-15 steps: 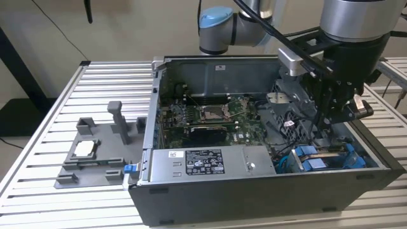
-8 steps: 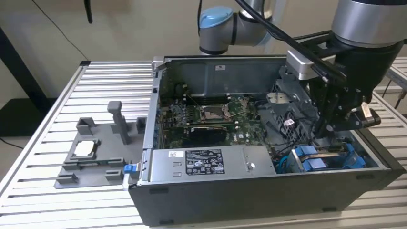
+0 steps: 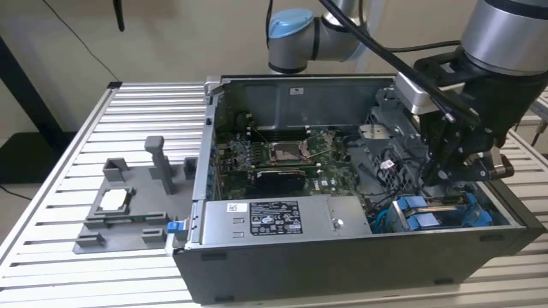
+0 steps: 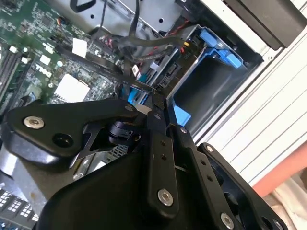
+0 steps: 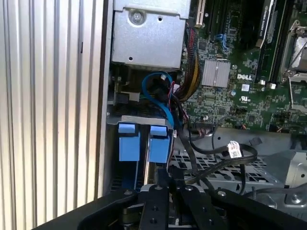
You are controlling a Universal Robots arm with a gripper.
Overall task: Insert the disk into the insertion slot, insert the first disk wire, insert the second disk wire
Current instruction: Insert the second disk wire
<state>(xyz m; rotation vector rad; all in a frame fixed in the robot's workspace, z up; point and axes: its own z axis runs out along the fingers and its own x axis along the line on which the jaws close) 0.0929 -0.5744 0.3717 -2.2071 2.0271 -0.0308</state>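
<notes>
My pincer [image 3: 452, 168] hangs low in the drive corner of the open computer case [image 3: 360, 263], among loose cables.

Largest first. The case walls hem me in at the exterior view's right and near side, and the arm has open room only upward and toward the motherboard [image 3: 283, 157] on the exterior view's left. The insertion slot [image 4: 201, 93], the grey cage bay, holds the disk [image 4: 165, 76] with its blue carrier tabs [image 5: 144, 141] showing, and sits just beside my fingers [image 4: 156, 108]. These look pressed nearly together on something thin, perhaps a disk wire [image 4: 120, 72], though I cannot tell for sure. My worry is the black cable bundle [image 5: 216, 153]: any sideways drift could snag it, or drag a connector askew against the cage edge.
</notes>
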